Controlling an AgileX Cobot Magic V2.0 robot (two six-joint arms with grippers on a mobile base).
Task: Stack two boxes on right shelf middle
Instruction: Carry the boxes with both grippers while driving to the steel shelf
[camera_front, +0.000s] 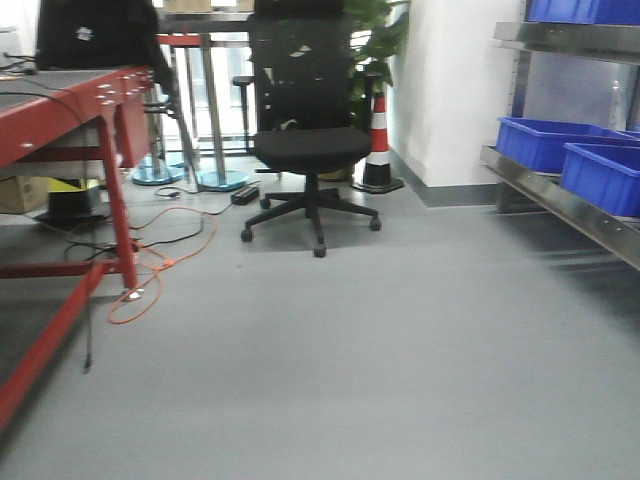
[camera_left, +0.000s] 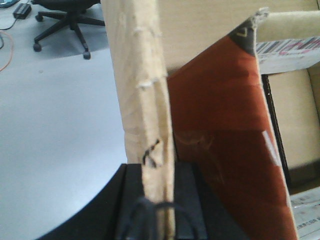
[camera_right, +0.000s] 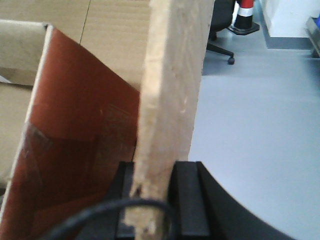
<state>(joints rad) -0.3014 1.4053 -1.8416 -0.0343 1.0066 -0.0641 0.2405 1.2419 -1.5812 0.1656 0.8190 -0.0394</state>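
**Carton clamped by both grippers at its side walls**

Carton (camera_left: 145, 100) walls stand on edge in both wrist views, pale and frayed along the raw cardboard edge. In the left wrist view the left gripper (camera_left: 159, 210) has its black fingers (camera_left: 132, 200) pressed against either face of one wall, clamped on it. In the right wrist view the right gripper (camera_right: 150, 205) does the same, its fingers (camera_right: 186, 200) tight against the wall (camera_right: 170, 90) between them. A reddish-brown inner face (camera_right: 80, 125) of the carton slopes away inward from each held wall. Past it in the left wrist view lies more tan cardboard with a barcode label (camera_left: 290, 50); whether this is a second carton cannot be told. Grey floor (camera_left: 55, 130) shows beyond the carton's outer sides.

The front view does not show the carton. The shelf (camera_front: 560, 200) runs along its right edge, a steel lip with two blue bins (camera_front: 545, 140) sitting on that level. Ahead stands a black office chair (camera_front: 310, 140) with a striped cone (camera_front: 378, 140) just beside it. A red table (camera_front: 60, 110) fills the left side, and an orange cable (camera_front: 160, 270) loops on the floor near its leg.
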